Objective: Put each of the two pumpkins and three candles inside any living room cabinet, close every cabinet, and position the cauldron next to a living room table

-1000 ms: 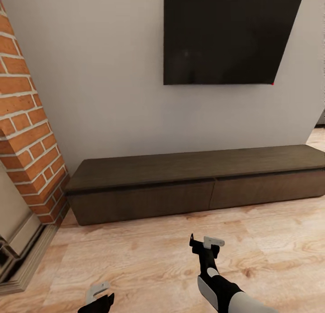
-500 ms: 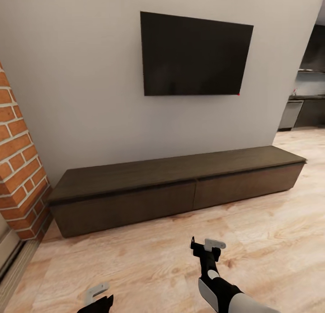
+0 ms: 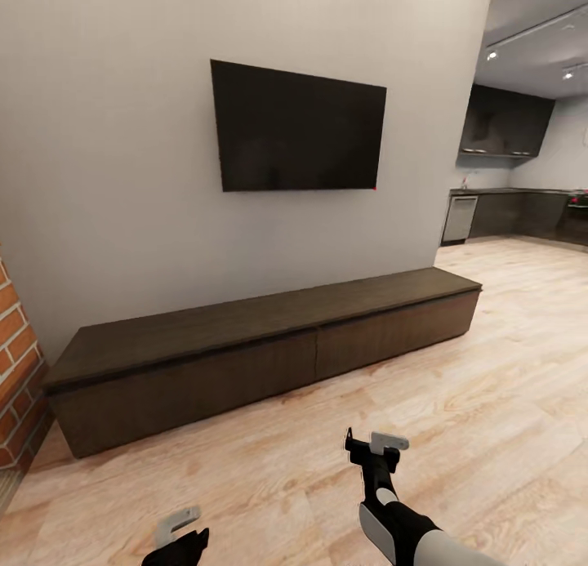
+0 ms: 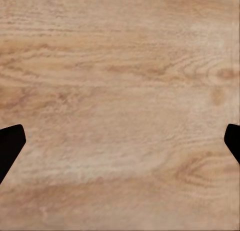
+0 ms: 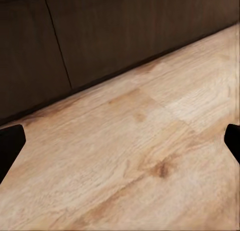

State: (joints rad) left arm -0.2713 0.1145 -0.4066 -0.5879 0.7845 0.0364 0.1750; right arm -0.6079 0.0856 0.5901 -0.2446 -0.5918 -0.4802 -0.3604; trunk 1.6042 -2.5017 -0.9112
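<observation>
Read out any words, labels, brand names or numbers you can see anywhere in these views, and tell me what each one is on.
There is no readable text.
TV: blank dark screen, with a tiny red dot at its lower right corner, no logo legible.
Cabinet: plain dark wood, no labels.
Kitchen appliance far off: too small to show any markings.
Right end effector and left end effector: no markings.

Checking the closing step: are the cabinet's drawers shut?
Shut: both drawer fronts of the cabinet sit flush, no pale insides showing.
</observation>
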